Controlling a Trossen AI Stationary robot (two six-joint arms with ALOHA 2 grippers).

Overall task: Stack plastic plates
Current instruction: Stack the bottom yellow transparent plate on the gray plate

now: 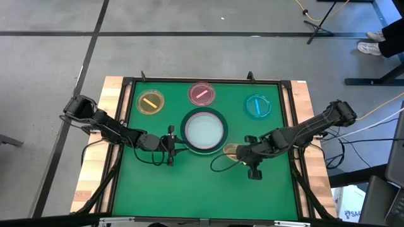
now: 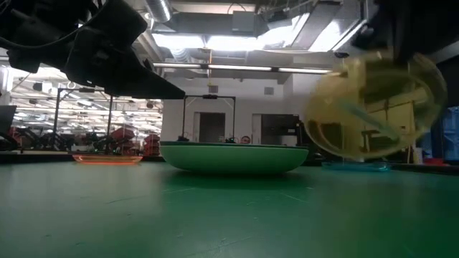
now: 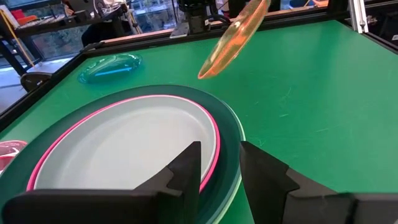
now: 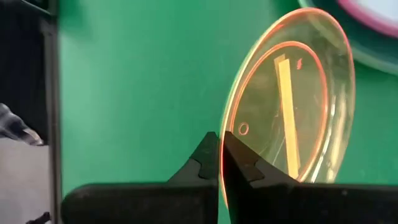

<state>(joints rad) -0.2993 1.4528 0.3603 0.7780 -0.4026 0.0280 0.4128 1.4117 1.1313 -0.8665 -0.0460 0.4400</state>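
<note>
1. Four plates make the stack (image 1: 203, 130) at the centre of the high view, but only rims show: light green lowest, dark green, hot pink, and the pale blue-white plate (image 3: 124, 146) on top.
2. In the low view the right gripper is cut off at the top edge; the lifted plate looks blurred there.
3. Right gripper (image 4: 221, 155), lower centre-right in the high view, is clamped on the rim of a translucent amber-yellow plate (image 4: 292, 106), tilted on edge above the mat (image 1: 189, 189), right of the stack.
4. Left gripper (image 3: 219, 163) rests at the stack's left rim; fingers narrowly apart, holding nothing.
5. Three small plates lie along the upper edge: amber (image 1: 151, 101), pink (image 1: 202, 94), cyan (image 1: 257, 106).
</note>
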